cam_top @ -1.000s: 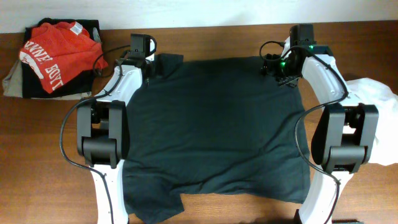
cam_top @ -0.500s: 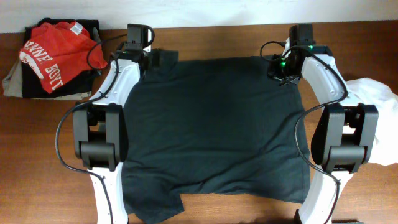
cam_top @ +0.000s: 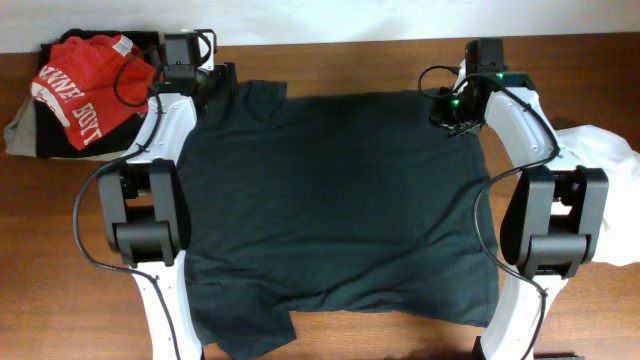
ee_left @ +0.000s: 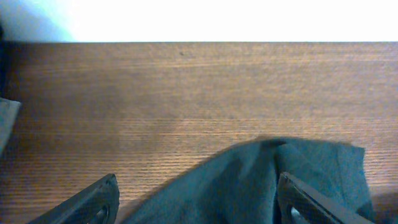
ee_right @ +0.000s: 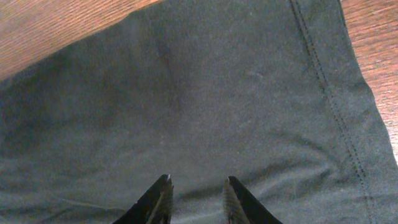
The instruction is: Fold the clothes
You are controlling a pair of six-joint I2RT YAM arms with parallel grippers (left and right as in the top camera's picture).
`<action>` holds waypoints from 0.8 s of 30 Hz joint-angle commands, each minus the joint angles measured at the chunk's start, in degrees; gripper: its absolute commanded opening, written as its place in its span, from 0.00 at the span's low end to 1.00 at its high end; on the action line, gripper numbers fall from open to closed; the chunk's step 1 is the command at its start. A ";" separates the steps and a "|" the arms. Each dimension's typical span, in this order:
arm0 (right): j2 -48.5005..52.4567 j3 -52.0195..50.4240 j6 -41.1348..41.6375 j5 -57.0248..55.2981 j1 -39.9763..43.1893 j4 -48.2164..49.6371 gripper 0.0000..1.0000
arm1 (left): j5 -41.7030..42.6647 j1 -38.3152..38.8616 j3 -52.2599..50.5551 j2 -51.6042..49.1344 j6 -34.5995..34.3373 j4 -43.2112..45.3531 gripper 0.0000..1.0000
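Observation:
The clothes, a very dark T-shirt [cam_top: 340,200], lie spread flat across the middle of the table, plain side up. My left gripper [cam_top: 222,80] is at the shirt's far left sleeve. In the left wrist view its fingers [ee_left: 102,200] stand wide apart, and the sleeve [ee_left: 249,180] lies loose on the wood between them. My right gripper [cam_top: 455,118] hovers over the far right corner of the shirt. In the right wrist view that gripper [ee_right: 198,196] has its fingers drawn close together, empty above the flat fabric [ee_right: 205,93].
A pile of garments topped by a red T-shirt with white lettering [cam_top: 85,80] sits at the far left corner. A white cloth [cam_top: 600,150] lies at the right edge behind the right arm. The pale wall runs along the table's back edge [ee_left: 199,42].
The left gripper has opened and drawn back to the left, leaving the sleeve lying flat. The right gripper has partly closed from wide above the shirt's far right corner.

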State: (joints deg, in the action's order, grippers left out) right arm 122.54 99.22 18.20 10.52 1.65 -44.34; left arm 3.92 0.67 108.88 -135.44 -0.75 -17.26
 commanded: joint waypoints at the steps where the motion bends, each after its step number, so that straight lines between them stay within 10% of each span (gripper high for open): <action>1: 0.63 -0.33 0.11 -0.68 -0.52 0.22 0.31 | -3.04 -0.35 0.90 -5.09 2.34 0.33 0.85; 8: 0.63 -0.33 0.09 -0.68 -0.52 0.22 0.31 | -6.75 -0.52 0.90 -7.34 5.62 1.22 0.84; 12: 0.63 -0.33 0.09 -0.70 -0.52 0.24 0.31 | -6.75 -0.52 0.90 -7.39 5.60 1.90 0.66; 19: 0.63 -0.33 0.09 -0.70 -0.52 0.44 0.31 | -4.76 -0.46 0.90 -9.01 5.62 2.23 0.76; 21: 0.63 -0.33 0.09 -0.70 -0.52 0.42 0.31 | -4.74 -0.46 0.90 -9.79 5.62 2.12 0.61; 24: 0.63 -0.33 0.09 -0.74 -0.52 0.44 0.30 | -4.79 -0.46 0.90 -11.58 5.60 1.75 0.02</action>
State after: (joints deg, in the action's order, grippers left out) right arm 122.54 99.20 18.17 10.52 1.65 -44.14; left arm -0.38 0.47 109.91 -142.96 3.99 -14.46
